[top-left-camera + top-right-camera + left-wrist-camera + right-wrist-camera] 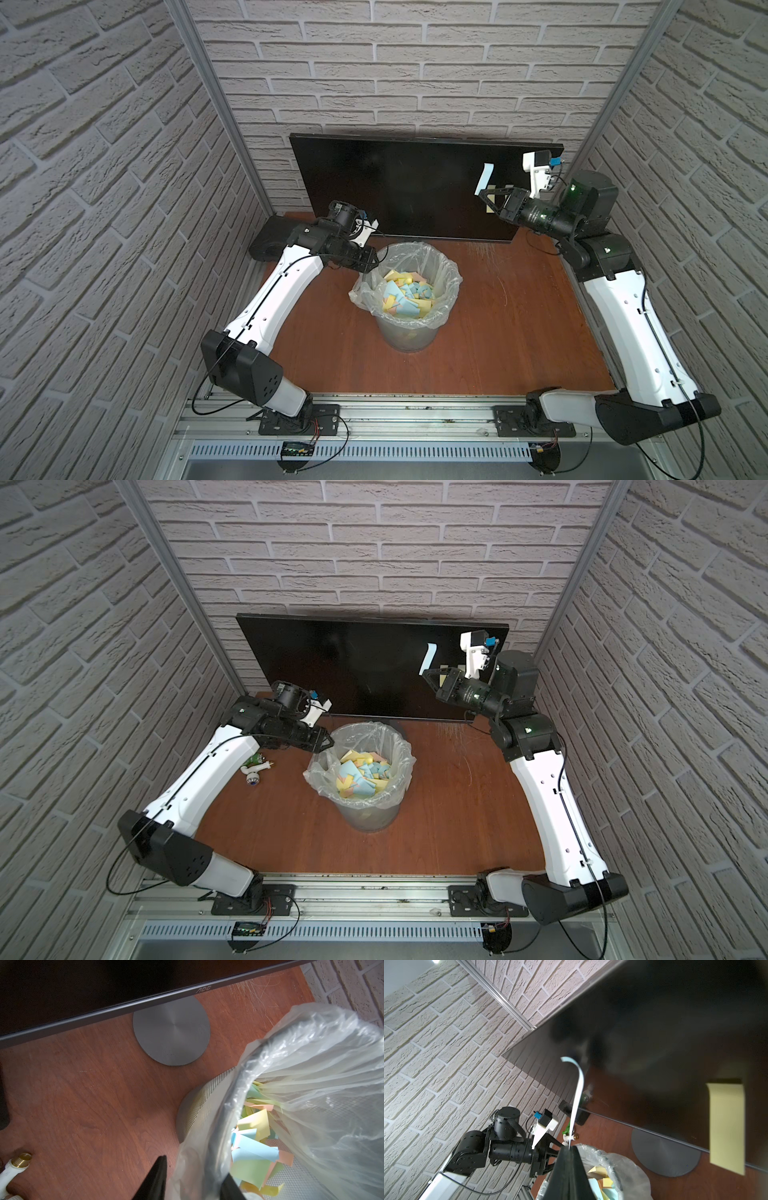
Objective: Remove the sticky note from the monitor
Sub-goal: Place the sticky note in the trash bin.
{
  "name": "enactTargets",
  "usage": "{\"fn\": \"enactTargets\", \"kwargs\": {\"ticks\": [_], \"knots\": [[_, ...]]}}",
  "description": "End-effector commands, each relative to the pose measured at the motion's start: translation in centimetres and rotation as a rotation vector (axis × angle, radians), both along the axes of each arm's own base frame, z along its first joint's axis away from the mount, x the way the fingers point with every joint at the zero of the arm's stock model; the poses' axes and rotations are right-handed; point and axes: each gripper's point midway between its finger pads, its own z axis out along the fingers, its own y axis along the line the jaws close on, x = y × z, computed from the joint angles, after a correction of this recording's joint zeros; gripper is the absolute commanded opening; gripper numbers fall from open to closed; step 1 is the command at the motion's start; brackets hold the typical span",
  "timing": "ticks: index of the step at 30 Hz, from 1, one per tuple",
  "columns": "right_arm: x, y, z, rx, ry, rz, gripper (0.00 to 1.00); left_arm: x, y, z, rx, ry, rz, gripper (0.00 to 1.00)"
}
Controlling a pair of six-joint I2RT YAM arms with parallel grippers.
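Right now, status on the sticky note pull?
Right end effector shut on blue sticky note, off the monitor. Left end effector clamped on bin rim. Yellow note stuck on screen. Path to bin open.

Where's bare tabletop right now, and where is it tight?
Bare brown wooden table lies between the liner-covered mesh waste bin and the right arm, and between bin and front metal rail. Crowded: left of the bin, with the left gripper clamping its rim, white-and-green fittings and a black case.
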Motion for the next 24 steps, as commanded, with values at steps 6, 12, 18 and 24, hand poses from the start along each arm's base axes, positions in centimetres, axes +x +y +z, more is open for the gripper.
{"fn": "enactTargets", "kwargs": {"ticks": [6, 12, 18, 24], "knots": [[-4.3, 5.9, -5.3, -0.242, 0.028, 0.137, 0.03, 0.4, 0.6, 1.0, -0.001, -0.03, 0.016, 0.38], [-6.6, 9.5, -10.2, -0.398, 0.062, 0.242, 0.03, 0.4, 0.6, 0.9, 0.001, -0.027, 0.016, 0.38], [-8.7, 11.7, -15.6, -0.629, 0.101, 0.318, 0.03, 0.3, 0.7, 0.9, -0.001, -0.028, 0.016, 0.38], [-9.3, 12.5, -19.2, -0.745, 0.143, 0.342, 0.03, 0.3, 0.7, 1.0, -0.003, -0.033, 0.018, 0.38]]}}
